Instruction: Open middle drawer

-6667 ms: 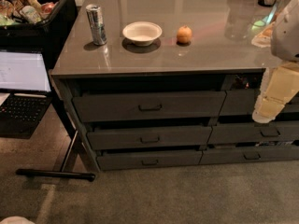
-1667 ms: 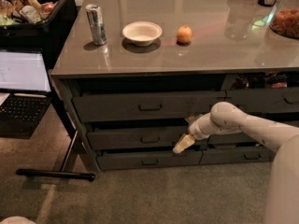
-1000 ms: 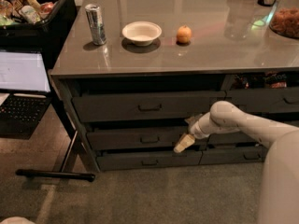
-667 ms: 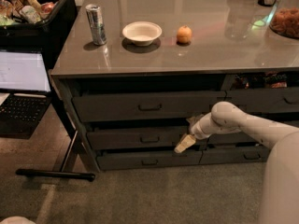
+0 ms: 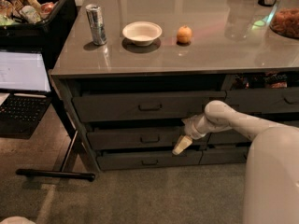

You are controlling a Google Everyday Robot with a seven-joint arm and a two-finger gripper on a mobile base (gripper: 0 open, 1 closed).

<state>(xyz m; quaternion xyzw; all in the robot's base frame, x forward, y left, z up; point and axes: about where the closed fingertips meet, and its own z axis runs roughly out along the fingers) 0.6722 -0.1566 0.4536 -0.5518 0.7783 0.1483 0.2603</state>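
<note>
The middle drawer [image 5: 126,138] is seen between a taller drawer [image 5: 117,107] above and a thinner one [image 5: 121,161] below. The gripper [image 5: 181,145] is held against its right end, beside the handle [image 5: 149,139]; it is fully open. On the countertop [image 5: 210,55] are set a can [image 5: 96,24], bowl [image 5: 142,32] and round fruit [image 5: 184,34]. A laptop [image 5: 22,80] is placed at left.

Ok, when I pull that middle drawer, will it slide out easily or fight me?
It probably slides straight: the middle drawer has a wide, rigid-looking front. It may rack if pulled off-centre, since its one small handle sits mid-front and the hand hangs to the right of it. Its weight is a guess, as the contents are hidden.
</note>
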